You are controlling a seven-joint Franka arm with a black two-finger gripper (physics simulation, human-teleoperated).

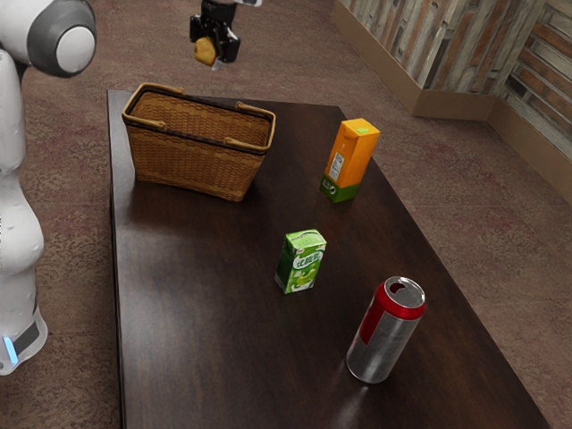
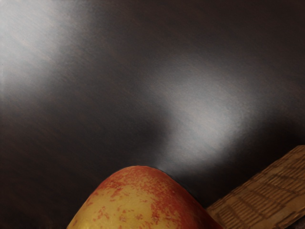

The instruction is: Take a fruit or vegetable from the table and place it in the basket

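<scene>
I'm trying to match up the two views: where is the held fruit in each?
Exterior view: the fruit is near the upper edge, in the hand.
Wrist view: the fruit is the large red-and-yellow shape nearest the camera.
Shared landmark: the woven basket, also beside the fruit in the wrist view.

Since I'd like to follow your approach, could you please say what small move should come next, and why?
I'd probably shift the hand sideways over the basket before lowering: the fruit is held raised, and the wrist view shows the basket off to one side of it.
</scene>
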